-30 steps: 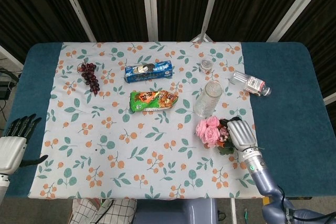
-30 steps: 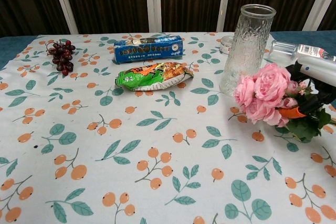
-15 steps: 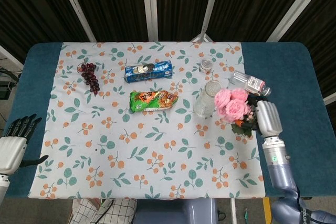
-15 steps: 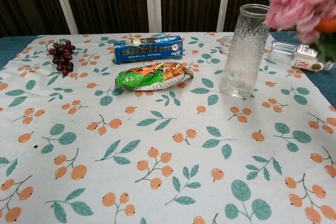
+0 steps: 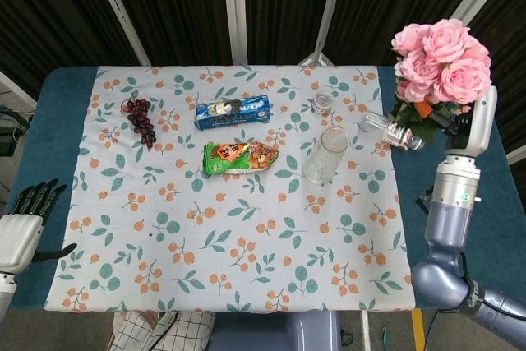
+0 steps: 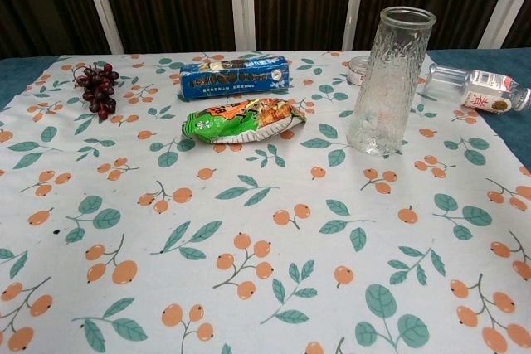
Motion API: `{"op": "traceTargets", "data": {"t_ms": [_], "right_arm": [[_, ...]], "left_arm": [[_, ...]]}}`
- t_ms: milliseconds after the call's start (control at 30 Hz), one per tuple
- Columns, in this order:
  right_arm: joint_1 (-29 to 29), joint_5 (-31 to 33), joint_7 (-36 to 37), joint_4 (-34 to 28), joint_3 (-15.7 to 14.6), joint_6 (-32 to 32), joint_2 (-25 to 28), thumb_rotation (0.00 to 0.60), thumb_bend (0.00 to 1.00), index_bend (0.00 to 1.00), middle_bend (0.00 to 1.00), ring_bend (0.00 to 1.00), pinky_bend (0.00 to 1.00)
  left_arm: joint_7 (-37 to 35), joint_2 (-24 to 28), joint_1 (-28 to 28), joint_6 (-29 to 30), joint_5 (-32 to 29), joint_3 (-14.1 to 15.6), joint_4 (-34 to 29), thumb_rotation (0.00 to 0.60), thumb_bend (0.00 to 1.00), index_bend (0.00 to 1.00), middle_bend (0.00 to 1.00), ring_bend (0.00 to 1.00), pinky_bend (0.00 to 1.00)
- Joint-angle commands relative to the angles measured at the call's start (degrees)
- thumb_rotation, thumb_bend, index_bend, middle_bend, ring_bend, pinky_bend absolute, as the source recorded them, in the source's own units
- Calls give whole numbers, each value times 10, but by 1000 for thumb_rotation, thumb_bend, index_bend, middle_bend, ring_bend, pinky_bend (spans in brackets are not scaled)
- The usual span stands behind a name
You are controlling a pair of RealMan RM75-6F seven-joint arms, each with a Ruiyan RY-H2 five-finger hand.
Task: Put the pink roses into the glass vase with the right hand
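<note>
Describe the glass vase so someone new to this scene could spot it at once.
On the floral tablecloth, look right of centre, beside the green snack packet. The glass vase stands there upright: tall, clear, textured and empty, unlike the clear bottle lying on its side nearby.

Dark slatted wall [image 5: 173,6] with pale battens, blue table [image 5: 57,121], leaf-print cloth [image 5: 246,228]

Head view: high above the near edge of the counter [image 5: 444,203], looking steeply down, wide enough to span its whole top. Chest view: low and close, looking slantwise down across the counter toward the dark curtain behind the glass vase [image 6: 390,80]. Shared: the vase [image 5: 325,154] and the items left of it
</note>
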Motion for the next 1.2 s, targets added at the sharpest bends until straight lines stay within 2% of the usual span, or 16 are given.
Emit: {"op": "traceTargets", "data": {"t_ms": [33, 233, 533, 1200], "right_arm": [[37, 35, 17, 19, 26, -12, -25, 600, 319, 485, 508, 492, 317], [73, 75, 17, 39, 38, -21, -53, 600, 319, 485, 508, 488, 317], [95, 77, 11, 34, 16, -2, -96, 600, 319, 485, 508, 487, 317], [109, 86, 18, 94, -7, -15, -139, 600, 319, 480, 508, 484, 317]], "left_arm": [[-1, 1, 0, -1, -1, 0, 0, 600, 0, 0, 0, 0, 0], [-4, 2, 1, -2, -3, 0, 0, 600, 0, 0, 0, 0, 0], [-8, 4, -1, -7, -5, 1, -1, 600, 0, 0, 0, 0, 0], [-7, 4, -1, -10, -8, 1, -4, 600, 0, 0, 0, 0, 0]]}}
